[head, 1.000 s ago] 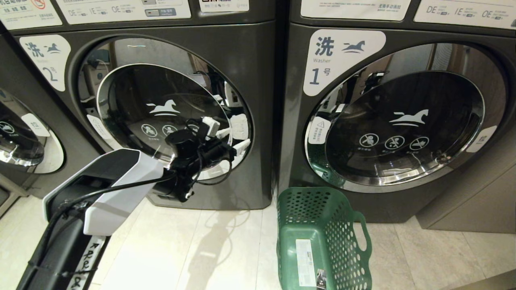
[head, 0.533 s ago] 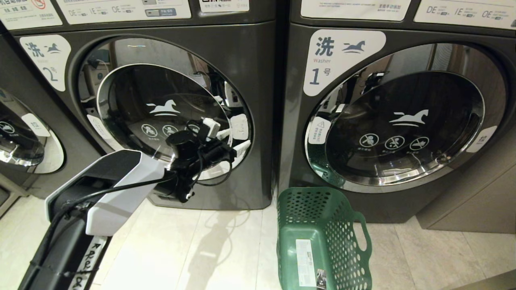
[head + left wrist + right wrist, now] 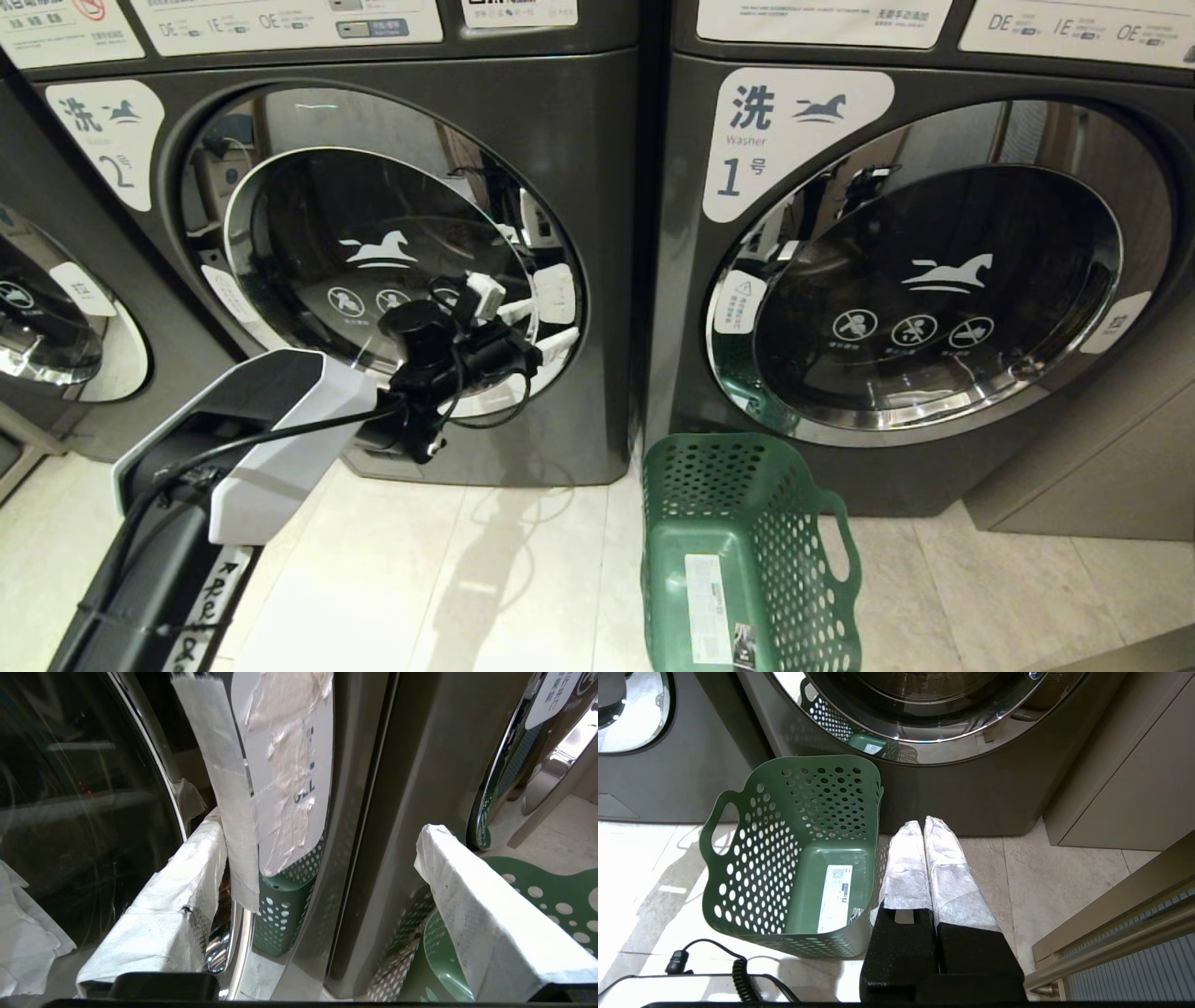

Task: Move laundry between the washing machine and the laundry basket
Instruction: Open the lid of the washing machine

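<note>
On the pale floor (image 3: 420, 579), your left hand (image 3: 523, 322) is spread wide at the washing machine (image 3: 579, 187) door; your right hand (image 3: 924, 826) is pressed together beside the laundry basket (image 3: 738, 858).

We see our right gripper (image 3: 924, 823) low over the pale tiled floor (image 3: 1064, 868), its two white-wrapped fingers (image 3: 903, 863) pressed together with nothing between them. Just beside them, nearer the other washer, stands the green laundry basket (image 3: 752, 849) with round-holed sides, a cut-out handle and a white sticker on its inside bottom; it holds no cloth. Beyond both rises a dark grey machine (image 3: 971, 793) with a chrome-rimmed door, the basket mirrored in that rim
</note>
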You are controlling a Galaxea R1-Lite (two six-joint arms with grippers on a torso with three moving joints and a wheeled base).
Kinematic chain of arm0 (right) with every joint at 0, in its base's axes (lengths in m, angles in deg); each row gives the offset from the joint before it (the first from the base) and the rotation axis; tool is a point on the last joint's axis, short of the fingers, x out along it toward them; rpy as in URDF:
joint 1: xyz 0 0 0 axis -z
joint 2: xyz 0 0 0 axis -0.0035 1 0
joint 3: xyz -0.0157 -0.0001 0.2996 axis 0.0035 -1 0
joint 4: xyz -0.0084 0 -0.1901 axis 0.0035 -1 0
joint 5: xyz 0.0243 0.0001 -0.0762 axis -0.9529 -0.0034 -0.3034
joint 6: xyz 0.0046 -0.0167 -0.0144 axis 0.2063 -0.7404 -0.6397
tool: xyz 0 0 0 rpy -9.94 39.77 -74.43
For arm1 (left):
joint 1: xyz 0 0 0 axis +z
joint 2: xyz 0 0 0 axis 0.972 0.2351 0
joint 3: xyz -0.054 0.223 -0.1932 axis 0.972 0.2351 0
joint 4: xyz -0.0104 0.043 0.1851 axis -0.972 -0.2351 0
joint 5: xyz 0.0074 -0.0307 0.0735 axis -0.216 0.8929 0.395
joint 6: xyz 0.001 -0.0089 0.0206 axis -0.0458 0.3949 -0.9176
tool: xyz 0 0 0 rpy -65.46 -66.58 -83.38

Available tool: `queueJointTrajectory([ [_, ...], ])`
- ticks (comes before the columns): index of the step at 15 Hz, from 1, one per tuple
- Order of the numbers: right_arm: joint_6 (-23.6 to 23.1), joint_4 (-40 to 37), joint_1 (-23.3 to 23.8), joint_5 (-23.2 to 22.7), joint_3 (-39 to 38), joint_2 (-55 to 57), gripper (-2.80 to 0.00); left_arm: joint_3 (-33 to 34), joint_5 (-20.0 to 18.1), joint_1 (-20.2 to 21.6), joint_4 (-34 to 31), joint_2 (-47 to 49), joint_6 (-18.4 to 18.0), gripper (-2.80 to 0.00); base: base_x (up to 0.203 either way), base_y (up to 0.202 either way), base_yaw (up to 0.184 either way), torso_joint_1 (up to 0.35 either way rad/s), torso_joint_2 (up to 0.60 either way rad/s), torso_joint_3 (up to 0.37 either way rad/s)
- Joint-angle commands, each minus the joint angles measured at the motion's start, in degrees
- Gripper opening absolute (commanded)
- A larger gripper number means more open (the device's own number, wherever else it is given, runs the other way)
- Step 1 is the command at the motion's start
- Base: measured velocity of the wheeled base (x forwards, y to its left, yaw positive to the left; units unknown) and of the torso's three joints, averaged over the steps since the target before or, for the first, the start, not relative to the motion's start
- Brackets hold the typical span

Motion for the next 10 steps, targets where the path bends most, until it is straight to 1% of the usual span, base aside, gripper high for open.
queueJointTrajectory([
  [1, 0.02, 0.03, -0.02, 0.00, -0.01, 0.09, -2.80, -0.75, 0.27, 0.34, -0.40, 0.44, -0.44, 0.00, 0.000, 0.000, 0.000, 0.000, 0.00, 0.000],
  [3, 0.02, 0.03, -0.05, 0.00, -0.01, 0.09, -2.80, -1.60, 1.05, 0.52, -0.44, 0.78, -0.44, 0.00, 0.000, 0.000, 0.000, 0.000, 0.00, 0.000],
  [6, 0.02, 0.03, 0.02, 0.00, -0.01, 0.09, -2.80, -3.90, 0.29, 0.69, -1.77, 1.97, -0.17, 0.00, 0.000, 0.000, 0.000, 0.000, 0.00, 0.000],
  [7, 0.02, 0.03, -0.02, 0.00, -0.01, 0.09, -2.80, -5.24, -0.20, 0.81, -2.54, 2.49, -0.14, 0.00, 0.000, 0.000, 0.000, 0.000, 0.00, 0.000],
  [10, 0.02, 0.03, 0.02, 0.00, -0.01, 0.09, -2.80, -8.15, -4.14, 1.39, -5.51, 3.54, -0.04, 0.00, 0.000, 0.000, 0.000, 0.000, 0.00, 0.000],
])
